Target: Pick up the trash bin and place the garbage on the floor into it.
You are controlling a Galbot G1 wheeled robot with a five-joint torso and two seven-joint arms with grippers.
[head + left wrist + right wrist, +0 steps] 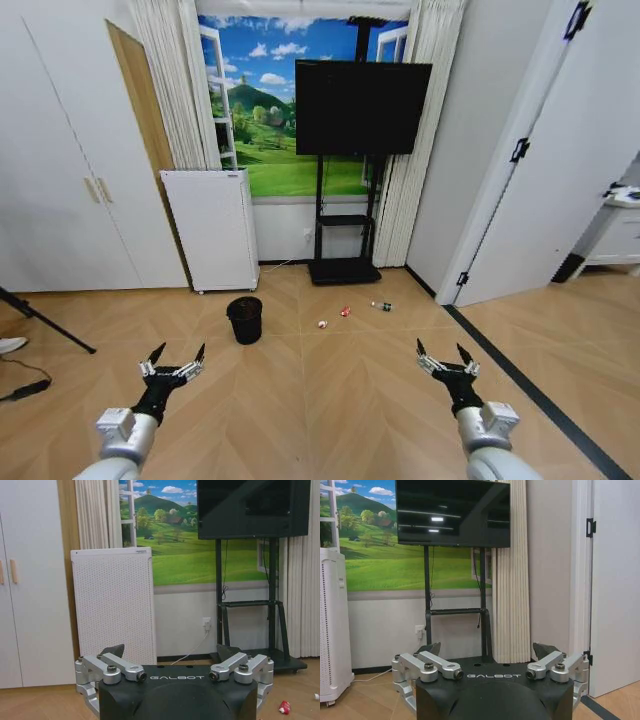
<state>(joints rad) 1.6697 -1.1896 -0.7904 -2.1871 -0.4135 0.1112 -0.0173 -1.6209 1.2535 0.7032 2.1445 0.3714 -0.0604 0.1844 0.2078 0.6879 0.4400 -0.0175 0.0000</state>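
The trash bin (244,319), small, round and black with a bag liner, stands on the parquet floor (350,390) ahead and slightly left. To its right lie three pieces of garbage: a white-and-red container (323,324), a crushed red can (345,311) and a clear bottle with a green label (381,306). The red can (284,707) also shows low in the left wrist view. My left gripper (178,354) is open, held low and well short of the bin. My right gripper (441,352) is open too, short of the garbage. Both hold nothing.
A white appliance (212,228) stands against the wall behind the bin. A black TV on a stand (355,110) is to its right, with curtains beside it. White cupboards line the left. A tripod leg (45,322) crosses the far left floor. A dark strip (520,375) runs along the right.
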